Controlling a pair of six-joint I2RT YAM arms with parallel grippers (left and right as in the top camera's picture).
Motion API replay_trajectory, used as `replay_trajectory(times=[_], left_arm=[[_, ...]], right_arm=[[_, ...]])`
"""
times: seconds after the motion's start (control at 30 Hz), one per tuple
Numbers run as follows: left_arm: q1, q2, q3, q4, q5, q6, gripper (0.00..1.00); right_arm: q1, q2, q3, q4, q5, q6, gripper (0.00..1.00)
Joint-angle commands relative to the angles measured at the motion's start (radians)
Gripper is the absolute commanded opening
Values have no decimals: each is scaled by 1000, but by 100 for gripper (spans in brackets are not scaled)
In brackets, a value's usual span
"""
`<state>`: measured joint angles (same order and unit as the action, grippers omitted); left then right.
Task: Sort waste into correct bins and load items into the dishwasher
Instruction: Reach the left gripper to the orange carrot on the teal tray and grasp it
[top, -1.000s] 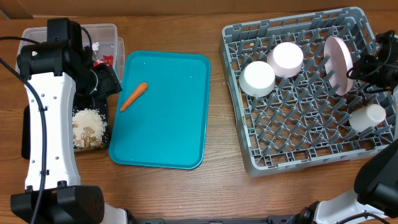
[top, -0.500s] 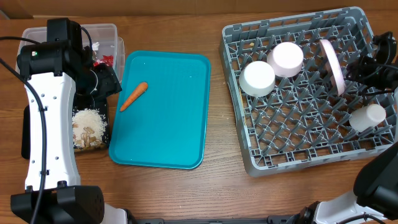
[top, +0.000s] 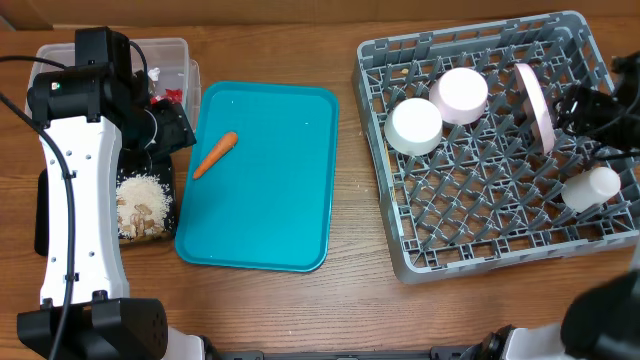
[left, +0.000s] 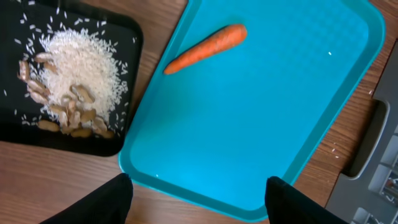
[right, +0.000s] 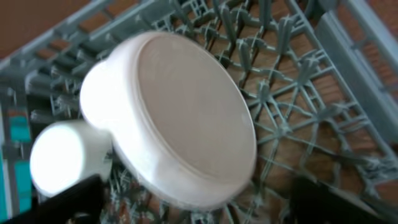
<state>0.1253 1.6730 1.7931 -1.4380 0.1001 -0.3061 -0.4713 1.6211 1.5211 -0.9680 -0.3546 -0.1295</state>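
closest to you on the left, your left gripper (left: 199, 208) hangs with its fingers spread wide and nothing between them, over the left edge of the teal tray (left: 249, 124). just left of that tray sits the black tray (left: 15, 124), holding the rice (left: 78, 65) and the nut bits (left: 68, 112). farther up the teal tray, the carrot (left: 205, 46) lies alone. on your right, the right gripper (right: 199, 208) is spread too and grips nothing. the plate (right: 186, 118) stands on edge among the pegs of the grey rack (top: 400, 262), just ahead of it. the cup (top: 590, 188) lies on its side in the rack's near right part. the first bowl (top: 414, 125) and the second bowl (top: 459, 95) sit close together farther back. at the far left, the clear tub (top: 178, 48) holds the red wrapper (top: 172, 95).
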Motion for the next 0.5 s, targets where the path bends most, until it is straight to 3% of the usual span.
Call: replay_trajectory(times=[0.0, 0.2, 0.33, 0.47], left_arm=[[-18, -11, 15, 26, -5, 50, 71], [-95, -6, 15, 79, -7, 122, 73], [-175, 25, 15, 129, -74, 225, 91], [-244, 93, 15, 146, -142, 284, 98]], right_arm=[[45, -122, 42, -77, 41, 56, 100], [189, -174, 42, -283, 77, 86, 100], [299, -170, 31, -412, 80, 108, 100], [394, -170, 13, -473, 78, 109, 100]])
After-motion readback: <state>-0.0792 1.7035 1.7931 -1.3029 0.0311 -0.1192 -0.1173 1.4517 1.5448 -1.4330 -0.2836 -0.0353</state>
